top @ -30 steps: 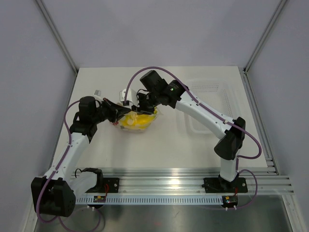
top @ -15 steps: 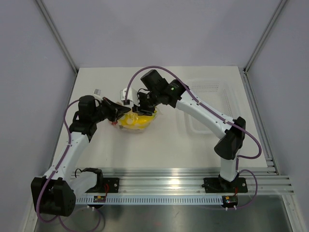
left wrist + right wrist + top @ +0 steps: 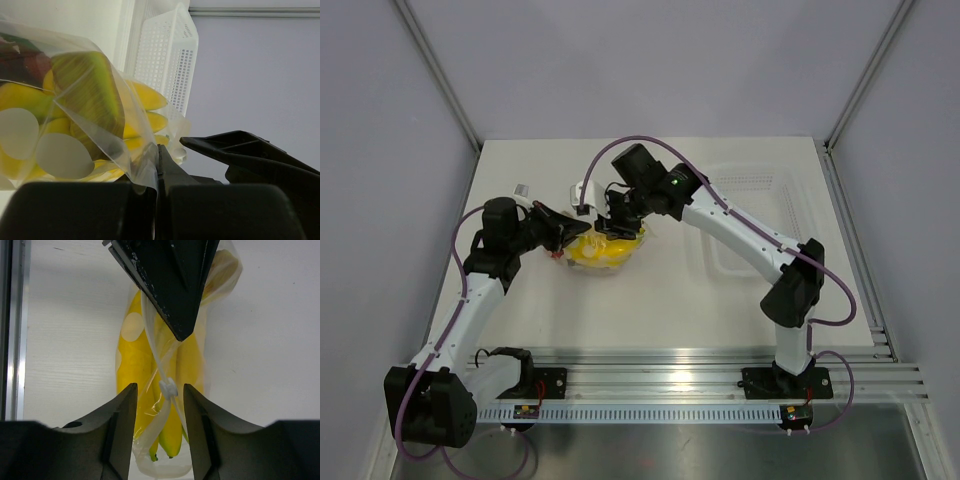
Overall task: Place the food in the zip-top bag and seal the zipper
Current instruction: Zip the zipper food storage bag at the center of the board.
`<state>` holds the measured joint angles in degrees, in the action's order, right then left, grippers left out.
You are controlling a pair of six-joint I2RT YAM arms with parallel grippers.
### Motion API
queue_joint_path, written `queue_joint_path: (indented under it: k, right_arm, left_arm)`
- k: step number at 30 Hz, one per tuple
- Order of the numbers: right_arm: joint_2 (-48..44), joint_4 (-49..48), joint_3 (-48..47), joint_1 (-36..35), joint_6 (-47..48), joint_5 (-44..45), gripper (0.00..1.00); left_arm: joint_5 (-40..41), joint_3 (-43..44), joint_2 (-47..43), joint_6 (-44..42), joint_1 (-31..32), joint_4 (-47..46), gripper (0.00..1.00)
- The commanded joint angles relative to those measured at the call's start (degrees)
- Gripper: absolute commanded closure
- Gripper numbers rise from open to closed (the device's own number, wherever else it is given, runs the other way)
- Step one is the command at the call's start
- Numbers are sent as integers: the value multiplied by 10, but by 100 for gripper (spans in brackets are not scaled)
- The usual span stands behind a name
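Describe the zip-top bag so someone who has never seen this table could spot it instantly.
On the white table, look left of centre, where the left gripper and right gripper meet. The zip-top bag is there, bulging with yellow bananas. Unlike the rigid perforated tray to its right, it is soft clear film printed with pale round dots.

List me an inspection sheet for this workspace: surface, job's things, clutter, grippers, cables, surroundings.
Surface: pale table.
Job's things: zip-top bag holds bananas and a dark red fruit; zipper hangs loose at the bag's mouth.
Clutter: white perforated tray right of the bag.
Grippers: left gripper shut on the bag's edge; right gripper open, straddling the zipper.
Cables: purple cables loop along both arms.
Surroundings: plain grey walls; metal rail at the near edge.
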<state>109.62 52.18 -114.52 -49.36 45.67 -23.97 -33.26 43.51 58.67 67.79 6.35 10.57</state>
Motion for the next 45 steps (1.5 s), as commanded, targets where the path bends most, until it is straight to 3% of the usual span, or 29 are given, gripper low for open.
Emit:
queue_joint_path:
  k: [1, 8, 45]
  right_arm:
    - [12, -7, -19, 6, -1, -25, 53]
    - [18, -3, -36, 6, -6, -35, 66]
    - [-19, -7, -11, 16, -20, -34, 67]
  left_arm:
    - [-30, 33, -1, 3, 2, -57, 100]
    - [-30, 31, -1, 3, 2, -57, 100]
    - [-24, 37, 0, 1, 2, -51, 100]
